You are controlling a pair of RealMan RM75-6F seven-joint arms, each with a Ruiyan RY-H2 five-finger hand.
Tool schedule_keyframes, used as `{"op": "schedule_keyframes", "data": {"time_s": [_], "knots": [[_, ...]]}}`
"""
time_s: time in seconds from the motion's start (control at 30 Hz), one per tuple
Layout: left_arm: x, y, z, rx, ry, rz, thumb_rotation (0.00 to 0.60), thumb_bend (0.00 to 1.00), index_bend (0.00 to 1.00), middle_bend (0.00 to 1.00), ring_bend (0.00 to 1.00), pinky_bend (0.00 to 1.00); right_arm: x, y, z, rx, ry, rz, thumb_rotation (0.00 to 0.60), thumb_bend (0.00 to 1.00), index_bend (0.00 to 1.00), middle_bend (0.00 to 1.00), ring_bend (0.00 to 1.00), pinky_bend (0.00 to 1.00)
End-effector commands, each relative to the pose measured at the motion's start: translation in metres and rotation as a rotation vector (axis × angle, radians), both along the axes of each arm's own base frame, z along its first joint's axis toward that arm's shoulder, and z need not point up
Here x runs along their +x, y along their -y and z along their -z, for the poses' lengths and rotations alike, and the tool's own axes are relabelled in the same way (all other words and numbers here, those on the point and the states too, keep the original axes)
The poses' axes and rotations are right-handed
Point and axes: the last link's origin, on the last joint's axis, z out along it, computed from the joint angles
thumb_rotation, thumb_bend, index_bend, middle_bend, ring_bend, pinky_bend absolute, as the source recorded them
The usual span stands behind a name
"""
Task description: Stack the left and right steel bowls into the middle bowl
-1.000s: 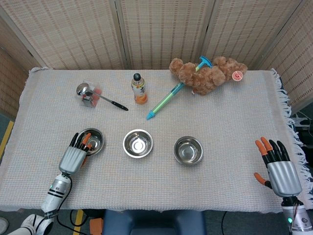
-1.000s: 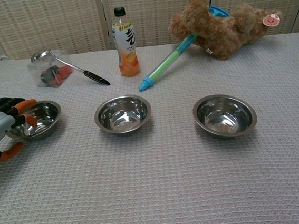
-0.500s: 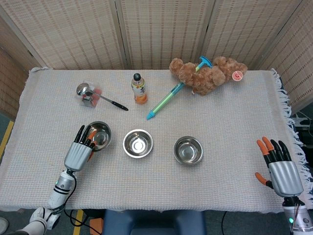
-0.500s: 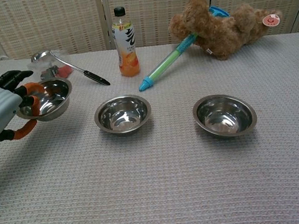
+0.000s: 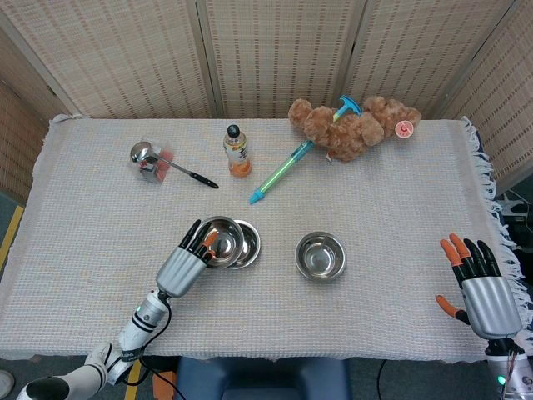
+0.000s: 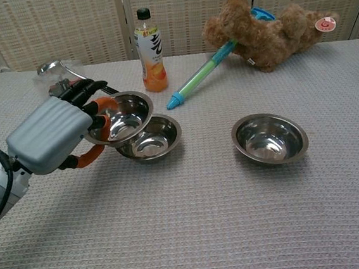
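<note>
My left hand grips a steel bowl by its near rim and holds it in the air, tilted, partly over the left side of the middle bowl. The middle bowl rests on the cloth and is half hidden under the held one. The right steel bowl sits alone on the cloth further right. My right hand stays open at the table's near right edge, seen only in the head view, holding nothing.
An orange drink bottle stands behind the bowls. A green-blue syringe toy and a teddy bear lie at the back right. A ladle rests on a small packet at the back left.
My left hand has carried the left bowl up off the cloth and rightward, from the table's left part to above the middle bowl. The right hand has barely moved.
</note>
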Motion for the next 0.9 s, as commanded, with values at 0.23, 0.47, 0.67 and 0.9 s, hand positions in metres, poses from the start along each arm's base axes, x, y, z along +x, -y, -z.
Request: {"op": "schedule_keyframes", "data": {"time_s": [0.23,0.47,0.67,0.9], "knots": [[0.022,0.0,0.026,-0.04,-0.061,0.016,0.6,0.43,0.38,0.15,0.0,0.06,-0.002,0.0,-0.004,-0.001,0.01,0.005,0.6,0.07,0.0,0.0,0.0,0.0],[0.024,0.001,0.021,-0.05,-0.073,-0.001,0.6,0.43,0.0,0.05,0.0,0.05,-0.001,-0.001,-0.004,0.001,0.011,0.003,0.6,0.07,0.0,0.0,0.0,0.0],[0.01,0.015,0.002,-0.067,-0.081,-0.036,0.6,0.43,0.0,0.01,0.0,0.05,-0.001,0.0,0.004,0.034,-0.002,0.001,0.6,0.07,0.0,0.0,0.0,0.0],[-0.051,0.04,-0.054,-0.028,-0.08,-0.229,0.6,0.43,0.0,0.01,0.0,0.05,0.012,0.021,0.039,0.172,-0.06,-0.068,0.6,0.07,0.0,0.0,0.0,0.0]]}}
